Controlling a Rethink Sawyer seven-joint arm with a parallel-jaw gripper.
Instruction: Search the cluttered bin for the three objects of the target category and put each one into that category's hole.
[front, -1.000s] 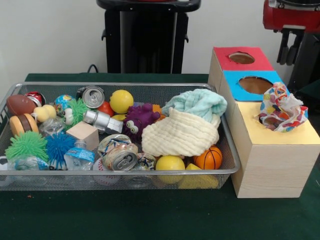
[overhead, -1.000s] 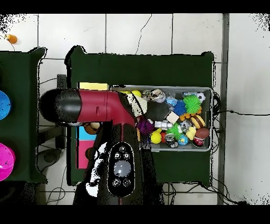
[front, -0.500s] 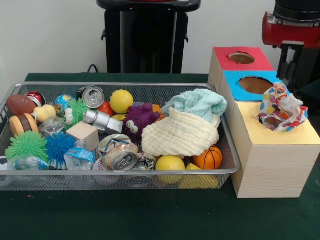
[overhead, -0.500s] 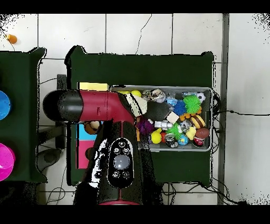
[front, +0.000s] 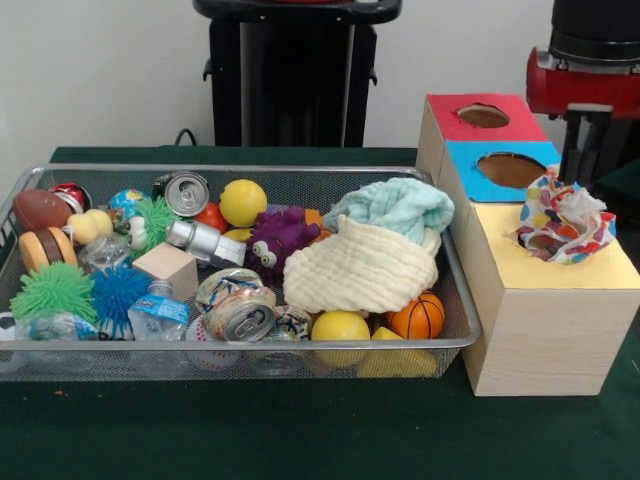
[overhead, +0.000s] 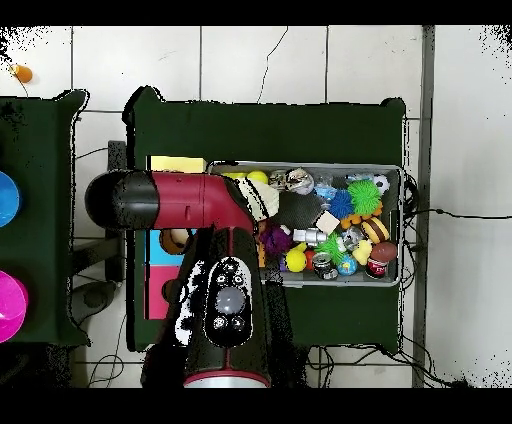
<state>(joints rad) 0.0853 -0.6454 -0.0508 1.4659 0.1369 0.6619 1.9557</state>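
The red and black gripper (front: 585, 135) hangs behind the yellow-topped wooden box (front: 545, 300); I cannot tell its state. A colourful patterned cloth (front: 563, 218) sits stuffed in the yellow hole, probably just delivered; two pale cloths (front: 375, 250) wait in the wire mesh bin (front: 240, 345).

A plain white wall (front: 100, 70) is seen behind the bench (front: 300, 440), which is covered in dark green cloth. A black cable (front: 186, 134) is looped just above the bench's far edge. From overhead, the floor (overhead: 300, 65) is shown in large pale tiles with grey joints, and a thin cable (overhead: 268, 55) is traced across one tile. A second green-covered bench (overhead: 35, 130) is caught at the left edge. Cables (overhead: 455, 214) are trailed over the tiles on the right. Light is spread evenly.
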